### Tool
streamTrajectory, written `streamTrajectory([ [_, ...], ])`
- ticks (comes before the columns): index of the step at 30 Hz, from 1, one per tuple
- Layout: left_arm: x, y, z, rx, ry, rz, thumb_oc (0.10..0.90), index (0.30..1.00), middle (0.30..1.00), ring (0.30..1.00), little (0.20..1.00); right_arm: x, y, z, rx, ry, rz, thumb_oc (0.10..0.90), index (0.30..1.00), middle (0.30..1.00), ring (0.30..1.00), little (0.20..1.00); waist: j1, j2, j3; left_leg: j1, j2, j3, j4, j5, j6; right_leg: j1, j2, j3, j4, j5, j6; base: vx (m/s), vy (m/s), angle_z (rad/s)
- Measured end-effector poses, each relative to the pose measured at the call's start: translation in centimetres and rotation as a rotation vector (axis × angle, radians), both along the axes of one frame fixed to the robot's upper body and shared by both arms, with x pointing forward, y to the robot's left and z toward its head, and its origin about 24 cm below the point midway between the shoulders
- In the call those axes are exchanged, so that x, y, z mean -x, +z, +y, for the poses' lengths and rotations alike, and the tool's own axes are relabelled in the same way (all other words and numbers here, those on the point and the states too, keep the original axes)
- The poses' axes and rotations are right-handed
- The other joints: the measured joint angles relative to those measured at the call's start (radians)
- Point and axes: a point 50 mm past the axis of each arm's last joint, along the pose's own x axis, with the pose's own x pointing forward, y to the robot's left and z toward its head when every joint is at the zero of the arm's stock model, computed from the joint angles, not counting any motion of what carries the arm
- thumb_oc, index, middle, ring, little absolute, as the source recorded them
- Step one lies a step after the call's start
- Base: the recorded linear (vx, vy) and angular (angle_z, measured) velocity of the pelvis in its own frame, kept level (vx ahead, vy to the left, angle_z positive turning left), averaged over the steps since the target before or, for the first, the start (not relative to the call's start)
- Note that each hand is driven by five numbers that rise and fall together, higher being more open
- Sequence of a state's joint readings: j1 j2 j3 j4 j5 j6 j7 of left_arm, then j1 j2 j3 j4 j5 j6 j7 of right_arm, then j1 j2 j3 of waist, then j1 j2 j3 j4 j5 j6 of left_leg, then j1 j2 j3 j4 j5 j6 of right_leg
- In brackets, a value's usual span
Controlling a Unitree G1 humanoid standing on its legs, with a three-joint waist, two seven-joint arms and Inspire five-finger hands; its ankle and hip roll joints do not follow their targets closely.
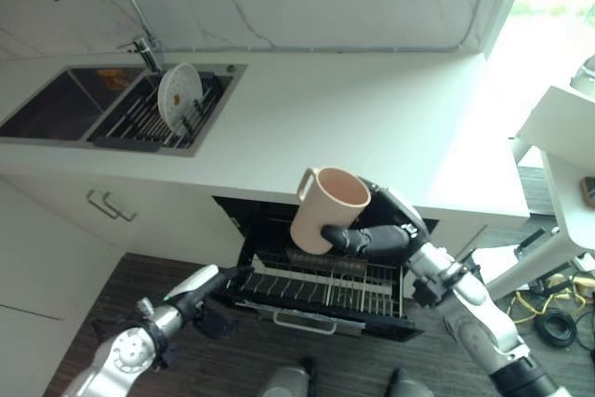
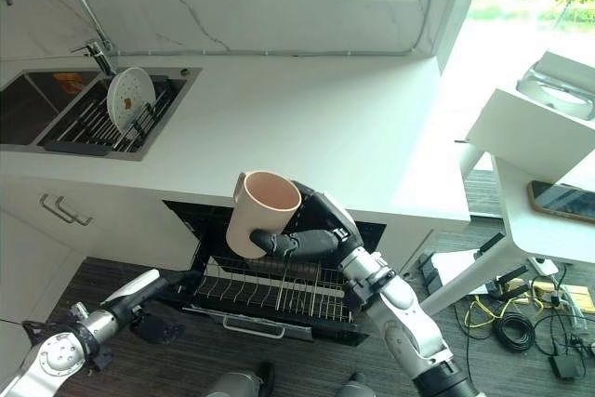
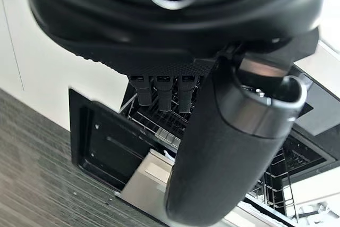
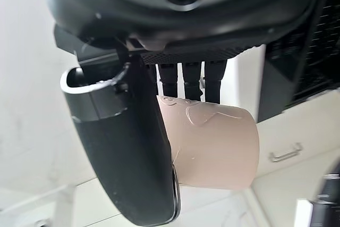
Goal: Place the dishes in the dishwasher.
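Note:
A beige mug (image 1: 325, 211) with its handle turned to the left hangs above the open dishwasher's wire rack (image 1: 321, 293). My right hand (image 1: 383, 239) is shut on the mug, fingers and thumb wrapped round its lower wall (image 4: 212, 147). My left hand (image 1: 209, 287) is low at the pulled-out drawer's front left corner, open, with straight fingers at the drawer's edge. In the left wrist view the rack (image 3: 159, 126) shows past the left hand's thumb (image 3: 223, 147). A white plate (image 1: 178, 95) stands upright in the sink's drying rack.
The sink (image 1: 56, 104) with a tall faucet (image 1: 139, 39) is set into the white counter (image 1: 372, 118) at the far left. A metal handle (image 1: 302, 324) runs along the drawer's front. A white table (image 2: 544, 137) stands to the right, with cables on the floor below it.

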State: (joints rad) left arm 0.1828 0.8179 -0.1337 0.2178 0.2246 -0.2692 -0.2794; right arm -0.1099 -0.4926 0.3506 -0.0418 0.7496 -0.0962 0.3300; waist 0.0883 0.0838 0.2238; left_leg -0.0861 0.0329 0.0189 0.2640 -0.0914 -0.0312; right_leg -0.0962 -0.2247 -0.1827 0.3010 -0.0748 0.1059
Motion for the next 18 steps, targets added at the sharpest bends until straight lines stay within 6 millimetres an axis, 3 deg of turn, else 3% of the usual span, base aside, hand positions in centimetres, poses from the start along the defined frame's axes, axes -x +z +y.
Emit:
streamTrajectory([
  [9, -0.4, 0.3, -1.0, -0.233, -0.136, -0.096, 0.8, 0.9, 0.9, 0.9, 0.9, 0.7, -3.6, -2.1, 0.2, 0.013, 0.134, 0.4, 0.3, 0.3, 0.3, 0.3, -0.004, -0.003, -0.001, -0.007, 0.002, -0.004, 0.002, -0.001, -0.001, -0.001, 0.002, -0.003, 0.002, 0.0, 0.0, 0.06, -0.004, 0.01],
  [18, -1.1, 0.3, -2.3, -0.293, -0.228, -0.146, 0.8, 0.9, 0.9, 0.9, 0.9, 0.8, -6.5, -3.4, 0.313, -0.039, 0.23, 0.4, 0.3, 0.3, 0.3, 0.3, 0.0, -0.016, -0.001, -0.025, 0.0, -0.024, 0.012, 0.0, -0.001, 0.0, 0.0, -0.022, 0.0, 0.0, 0.0, 0.04, 0.001, 0.06],
])
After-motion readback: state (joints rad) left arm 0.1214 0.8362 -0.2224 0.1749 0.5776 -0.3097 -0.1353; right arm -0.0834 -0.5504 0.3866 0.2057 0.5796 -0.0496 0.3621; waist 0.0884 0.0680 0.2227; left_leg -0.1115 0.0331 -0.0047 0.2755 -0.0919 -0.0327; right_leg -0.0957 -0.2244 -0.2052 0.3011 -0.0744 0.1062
